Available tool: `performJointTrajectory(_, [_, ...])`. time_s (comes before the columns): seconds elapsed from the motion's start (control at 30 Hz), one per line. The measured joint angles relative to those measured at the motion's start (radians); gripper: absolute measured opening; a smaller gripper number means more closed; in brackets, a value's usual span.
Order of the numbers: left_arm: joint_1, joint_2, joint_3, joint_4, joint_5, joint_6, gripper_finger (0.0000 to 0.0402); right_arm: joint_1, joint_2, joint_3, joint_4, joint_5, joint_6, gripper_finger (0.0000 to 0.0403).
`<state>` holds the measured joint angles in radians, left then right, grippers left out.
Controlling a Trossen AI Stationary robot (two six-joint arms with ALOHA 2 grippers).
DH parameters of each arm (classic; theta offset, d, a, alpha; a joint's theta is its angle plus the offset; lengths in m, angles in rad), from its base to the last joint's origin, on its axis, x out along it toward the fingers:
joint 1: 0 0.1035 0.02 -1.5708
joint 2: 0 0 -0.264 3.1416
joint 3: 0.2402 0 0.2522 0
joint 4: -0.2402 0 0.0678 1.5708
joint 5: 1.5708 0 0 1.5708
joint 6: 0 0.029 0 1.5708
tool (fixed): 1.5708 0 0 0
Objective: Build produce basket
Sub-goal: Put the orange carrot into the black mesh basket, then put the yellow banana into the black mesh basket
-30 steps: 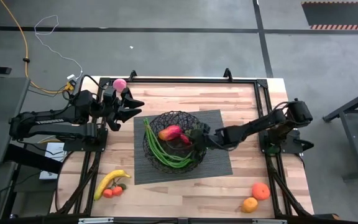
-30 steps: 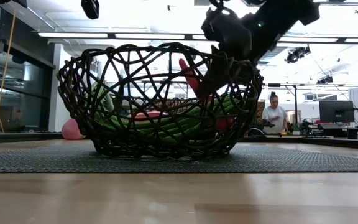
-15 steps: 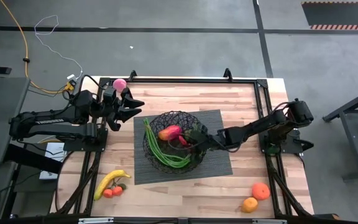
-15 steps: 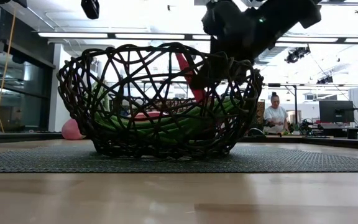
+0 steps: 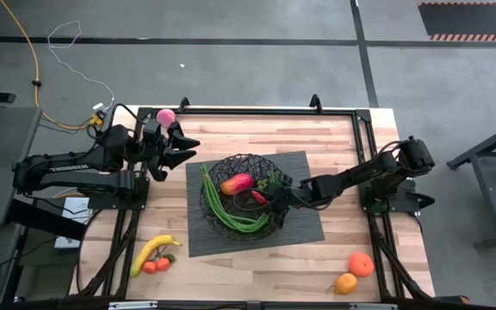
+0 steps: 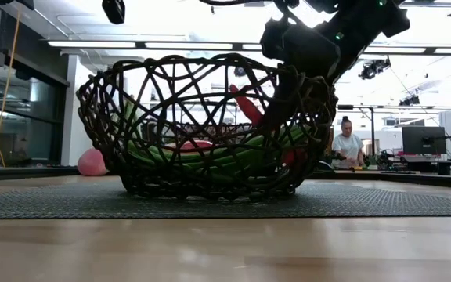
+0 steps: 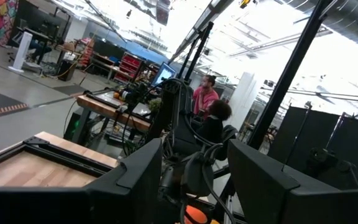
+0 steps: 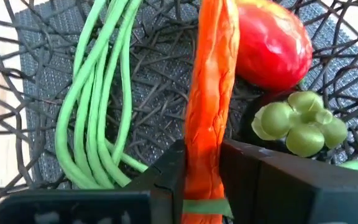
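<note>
The right claw [image 8: 204,165], reaching inside the basket [image 5: 231,168], pinches the red chili [image 8: 209,93] beside the mango [image 8: 272,43] (left claw [image 5: 179,145] spread, waiting); next, release and withdraw.

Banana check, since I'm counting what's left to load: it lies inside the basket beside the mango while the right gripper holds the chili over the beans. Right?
Not quite. The banana lies on the table's near-left corner beside small tomatoes, outside the basket, as the high view shows. The rest holds: the right gripper grips the chili inside the basket, over the beans, with the mango beside it.
</note>
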<state>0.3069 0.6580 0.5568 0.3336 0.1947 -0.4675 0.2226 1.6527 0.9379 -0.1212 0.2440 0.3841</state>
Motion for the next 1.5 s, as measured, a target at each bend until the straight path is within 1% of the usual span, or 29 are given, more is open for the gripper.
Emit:
performJointTrajectory(0.13, [0.000, 0.000, 0.000, 0.000, 0.000, 0.000, 0.0172, -0.001, 0.000, 0.000, -0.011, 0.000, -0.002, 0.0126])
performJointTrajectory(0.23, [0.000, 0.000, 0.000, 0.000, 0.000, 0.000, 0.0172, -0.012, 0.000, 0.022, -0.054, -0.002, -0.009, 0.0164])
performJointTrajectory(0.33, [0.000, 0.000, 0.000, 0.000, 0.000, 0.000, 0.0172, -0.035, 0.000, 0.077, -0.117, -0.002, -0.058, 0.0197])
performJointTrajectory(0.43, [0.000, 0.000, 0.000, 0.000, 0.000, 0.000, 0.0172, -0.061, 0.000, 0.150, -0.193, -0.002, -0.136, 0.0219])
performJointTrajectory(0.53, [0.000, 0.000, 0.000, 0.000, 0.000, 0.000, 0.0172, -0.087, -0.001, 0.227, -0.250, -0.002, -0.202, 0.0230])
performJointTrajectory(0.63, [0.000, 0.000, 0.000, 0.000, 0.000, 0.000, 0.0172, -0.112, -0.023, 0.295, -0.322, -0.001, -0.255, 0.0231])
performJointTrajectory(0.73, [0.000, 0.000, 0.000, 0.000, 0.000, 0.000, 0.0172, -0.132, -0.086, 0.327, -0.406, 0.025, -0.245, 0.0231])
performJointTrajectory(0.83, [0.001, 0.000, 0.000, -0.004, 0.001, 0.000, 0.0172, -0.138, -0.194, 0.287, -0.481, 0.097, -0.180, 0.0231])
performJointTrajectory(0.93, [0.001, 0.000, 0.000, -0.008, 0.003, 0.009, 0.0172, -0.130, -0.342, 0.166, -0.493, 0.173, -0.066, 0.0231])
performJointTrajectory(1.0, [0.001, 0.000, 0.000, -0.008, 0.003, 0.027, 0.0172, -0.116, -0.452, 0.055, -0.455, 0.193, 0.030, 0.0231])
performJointTrajectory(1.07, [0.001, 0.000, 0.000, -0.008, 0.002, 0.037, 0.0172, -0.098, -0.558, -0.062, -0.351, 0.185, 0.123, 0.0231])
performJointTrajectory(1.13, [0.000, 0.000, 0.000, -0.008, 0.002, 0.046, 0.0172, -0.085, -0.650, -0.168, -0.199, 0.166, 0.190, 0.0231])
performJointTrajectory(1.2, [0.000, 0.000, 0.000, -0.008, 0.002, 0.059, 0.0172, -0.077, -0.715, -0.261, -0.010, 0.164, 0.219, 0.0231])
performJointTrajectory(1.3, [0.000, 0.000, 0.000, -0.008, -0.001, 0.075, 0.0172, -0.080, -0.772, -0.363, 0.273, 0.168, 0.179, 0.0231])
performJointTrajectory(1.37, [0.000, 0.000, 0.000, -0.012, -0.019, 0.093, 0.0172, -0.080, -0.787, -0.401, 0.397, 0.173, 0.119, 0.0231])
performJointTrajectory(1.43, [0.000, 0.000, 0.000, -0.023, -0.050, 0.111, 0.0172, -0.080, -0.791, -0.413, 0.449, 0.173, 0.077, 0.0231])
performJointTrajectory(1.5, [0.000, 0.000, 0.000, -0.027, -0.069, 0.123, 0.0172, -0.080, -0.791, -0.409, 0.448, 0.173, 0.057, 0.0231])
